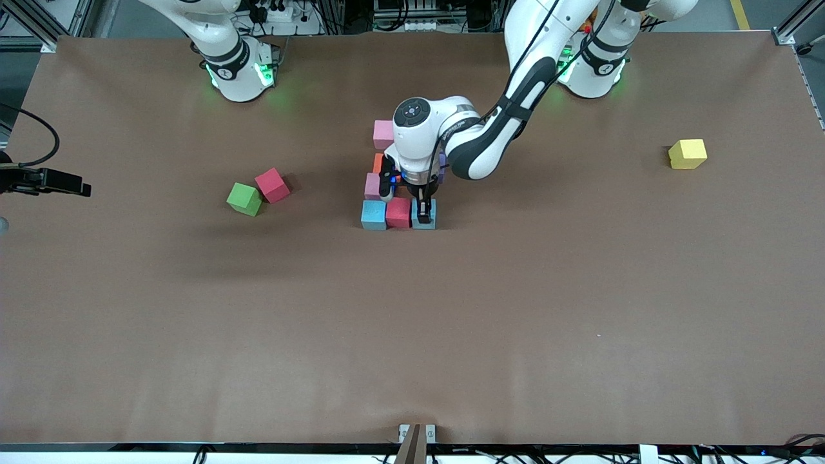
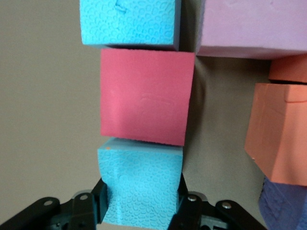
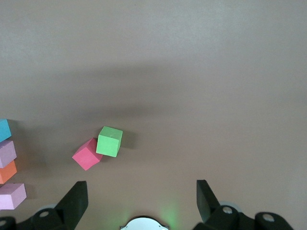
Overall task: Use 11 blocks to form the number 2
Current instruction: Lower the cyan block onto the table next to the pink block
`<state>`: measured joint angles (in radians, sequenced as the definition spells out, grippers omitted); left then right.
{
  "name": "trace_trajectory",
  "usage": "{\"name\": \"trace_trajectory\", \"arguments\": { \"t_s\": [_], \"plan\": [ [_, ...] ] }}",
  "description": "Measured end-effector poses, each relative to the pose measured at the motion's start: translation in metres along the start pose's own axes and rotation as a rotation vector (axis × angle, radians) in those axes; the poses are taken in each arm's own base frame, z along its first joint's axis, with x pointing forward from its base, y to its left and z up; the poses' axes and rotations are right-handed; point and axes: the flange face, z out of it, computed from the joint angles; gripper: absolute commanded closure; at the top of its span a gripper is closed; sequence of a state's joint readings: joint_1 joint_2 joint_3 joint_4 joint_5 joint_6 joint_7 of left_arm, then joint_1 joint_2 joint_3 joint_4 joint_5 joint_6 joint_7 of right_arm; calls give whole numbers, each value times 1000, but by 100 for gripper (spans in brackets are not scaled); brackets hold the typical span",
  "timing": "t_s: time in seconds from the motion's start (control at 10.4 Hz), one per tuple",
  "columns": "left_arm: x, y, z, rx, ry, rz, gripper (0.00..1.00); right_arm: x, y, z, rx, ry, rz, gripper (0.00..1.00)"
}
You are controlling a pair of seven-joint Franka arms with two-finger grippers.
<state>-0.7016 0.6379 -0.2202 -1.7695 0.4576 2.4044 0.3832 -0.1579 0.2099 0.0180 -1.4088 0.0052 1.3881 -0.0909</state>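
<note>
I see the left gripper (image 1: 423, 211) down at the table in the block cluster, its fingers (image 2: 100, 200) pinched hard onto a light blue block (image 2: 140, 186), squeezing its sides inward. That block sits at the left-arm end of the front row, touching the red-pink block (image 1: 398, 212), which touches a second light blue block (image 1: 374, 214). Pink (image 1: 383, 134), orange (image 2: 280, 134) and purple (image 2: 283, 208) blocks lie farther from the front camera. The yellow block (image 1: 687, 154) sits well apart toward the left arm's end. The right gripper (image 3: 141, 196) waits, jaws wide and empty, high over a red block (image 3: 87, 154) touching a green cube (image 3: 110, 141)
</note>
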Motion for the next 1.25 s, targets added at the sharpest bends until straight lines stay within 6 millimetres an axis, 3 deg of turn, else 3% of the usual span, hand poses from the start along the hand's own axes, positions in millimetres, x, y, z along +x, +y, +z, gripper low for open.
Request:
{"name": "trace_trajectory", "arguments": {
  "t_s": [0.58, 0.67, 0.77, 1.25],
  "plan": [
    [3, 0, 3, -1, 2, -13, 100, 0, 1, 1, 0, -1, -10, 0],
    [4, 0, 3, -1, 3, -21, 76, 0, 1, 1, 0, -1, -10, 0],
    [6, 2, 3, -1, 3, -25, 1, 0, 1, 1, 0, -1, -10, 0],
    [7, 5, 5, -3, 1, -19, 0, 1, 1, 1, 1, -2, -11, 0]
  ]
}}
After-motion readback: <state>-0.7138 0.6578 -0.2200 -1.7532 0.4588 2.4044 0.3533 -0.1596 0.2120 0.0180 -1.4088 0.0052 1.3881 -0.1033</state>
